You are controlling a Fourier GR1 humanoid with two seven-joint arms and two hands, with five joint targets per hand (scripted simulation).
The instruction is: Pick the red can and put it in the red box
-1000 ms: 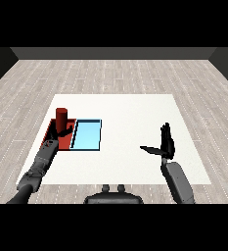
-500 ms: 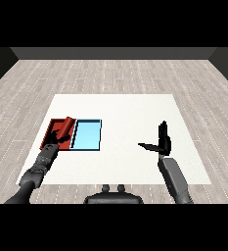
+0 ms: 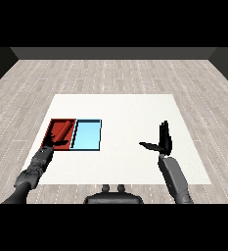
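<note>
The red can [image 3: 61, 129] lies on its side inside the red tray [image 3: 53, 125] at the left of the table, and its colour blends with the tray floor. My left hand [image 3: 53, 144] rests at the tray's near edge with its fingers stretched over the rim, open and apart from the can. My right hand [image 3: 163, 142] hovers over the right part of the table, open, with straight fingers pointing up and the thumb out to the left. It holds nothing.
A light blue tray [image 3: 87, 135] lies right beside the red one, touching its right side. Both sit on the white table [image 3: 125, 110], which stands on a grey plank floor.
The can stood upright in my left hand over the red tray a second ago. It now lies in the tray, and the left hand has let go and drawn back to the near rim.
</note>
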